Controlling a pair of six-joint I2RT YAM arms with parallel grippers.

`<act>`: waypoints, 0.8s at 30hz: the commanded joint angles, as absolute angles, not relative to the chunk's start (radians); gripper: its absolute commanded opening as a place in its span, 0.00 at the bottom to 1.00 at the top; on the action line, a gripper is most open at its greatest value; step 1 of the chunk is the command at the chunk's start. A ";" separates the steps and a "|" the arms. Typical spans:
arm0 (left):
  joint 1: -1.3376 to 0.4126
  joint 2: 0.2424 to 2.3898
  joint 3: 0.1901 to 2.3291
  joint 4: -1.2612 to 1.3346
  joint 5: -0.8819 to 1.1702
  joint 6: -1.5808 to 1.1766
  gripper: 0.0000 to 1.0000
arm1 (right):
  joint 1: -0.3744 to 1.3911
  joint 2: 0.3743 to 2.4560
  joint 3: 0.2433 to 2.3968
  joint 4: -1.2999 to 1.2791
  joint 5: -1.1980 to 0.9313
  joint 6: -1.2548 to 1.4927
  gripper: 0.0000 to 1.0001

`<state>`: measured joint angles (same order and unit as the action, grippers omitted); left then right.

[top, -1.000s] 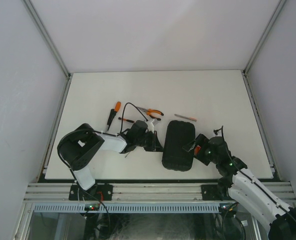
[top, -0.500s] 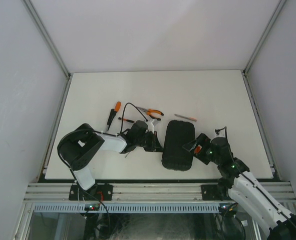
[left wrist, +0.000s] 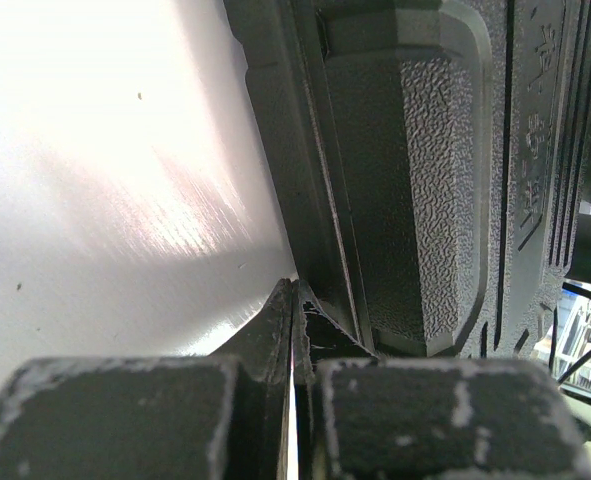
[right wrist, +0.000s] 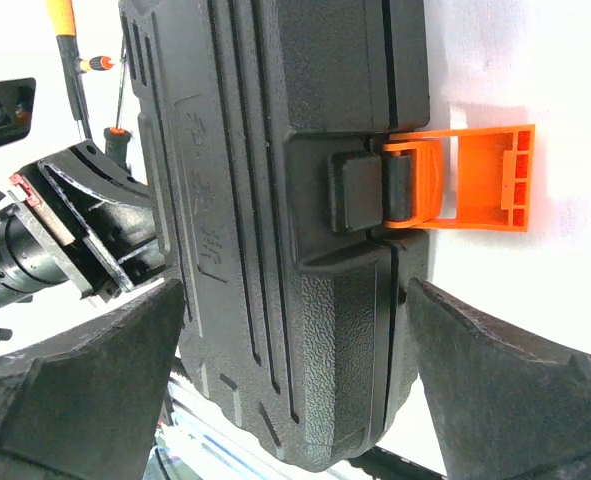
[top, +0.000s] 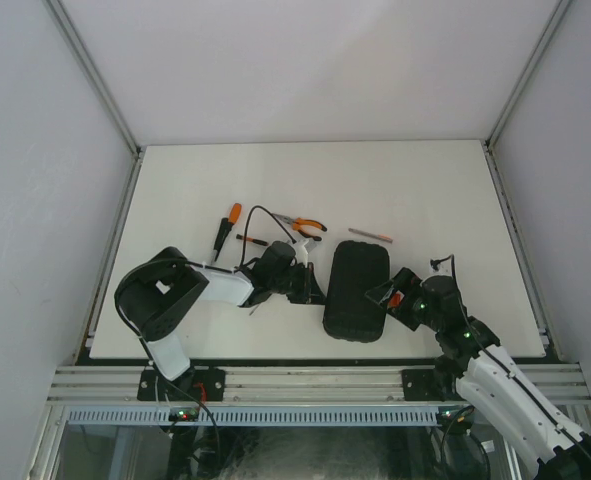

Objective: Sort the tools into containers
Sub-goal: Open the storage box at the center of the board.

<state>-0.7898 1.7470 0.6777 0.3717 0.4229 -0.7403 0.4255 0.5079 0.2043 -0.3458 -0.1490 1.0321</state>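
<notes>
The left gripper (left wrist: 293, 300), its jaws pressed together with nothing between them, lies low on the white table (left wrist: 95, 180). Its tips are right at the bottom edge of the black ribbed plastic clamshell tool case (left wrist: 415, 170); whether they touch it cannot be told. The right gripper (right wrist: 293, 295) stands spread wide at the case's opposite long side. Its two fingers flank the small orange latch (right wrist: 470, 190), which is flipped outward over the table and clear of both fingers. The case lies between the two grippers, near the table's front edge, its two halves together. Beyond it, loose on the table, lie orange-handled needle-nose pliers (top: 308, 227), an orange-and-black screwdriver (top: 227, 225) and a thin dark screwdriver (top: 370, 235).
</notes>
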 commanded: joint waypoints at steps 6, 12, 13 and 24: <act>-0.801 1.748 0.733 0.396 0.445 -0.733 0.00 | 0.425 0.488 0.247 -0.318 -0.170 1.035 0.91; -0.802 1.746 0.731 0.396 0.445 -0.732 0.00 | 0.426 0.482 0.255 -0.324 -0.172 1.030 0.91; -0.801 1.746 0.729 0.396 0.445 -0.732 0.00 | 0.428 0.483 0.256 -0.326 -0.173 1.029 0.91; -0.802 1.744 0.728 0.396 0.443 -0.733 0.00 | 0.428 0.478 0.267 -0.336 -0.179 1.021 0.91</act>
